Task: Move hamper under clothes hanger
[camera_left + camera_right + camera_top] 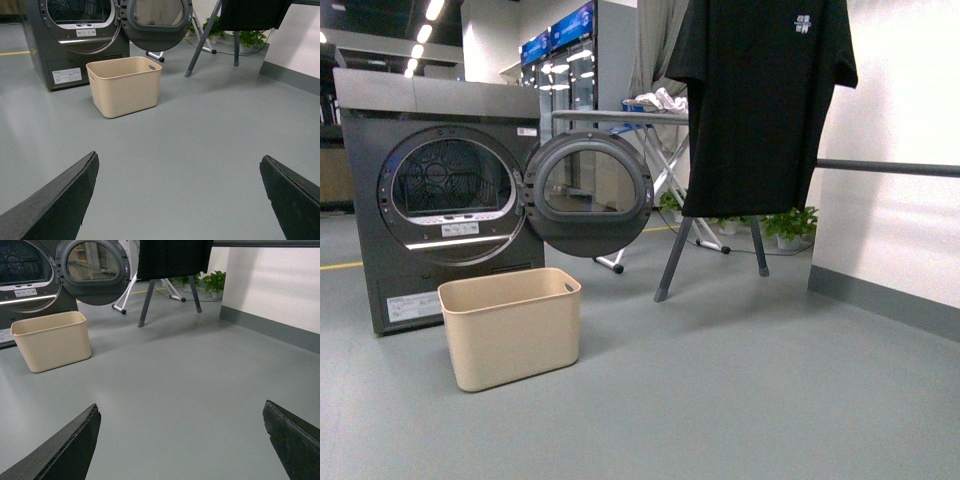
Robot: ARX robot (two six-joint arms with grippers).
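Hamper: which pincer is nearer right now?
Left, probably narrowly. The hamper stands left of centre, nearly straight ahead of the open left pincer; from the open right pincer it lies off toward the robot's left. Both are well short of it.

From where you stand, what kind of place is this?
Most likely a laundry area. A dryer stands with its round door open, a beige hamper sits in front of it, and a black T-shirt hangs on a clothes rack near an ironing board.

We've got a dark grey dryer far left, round door standing open; behind it, an ironing board and potted plants.
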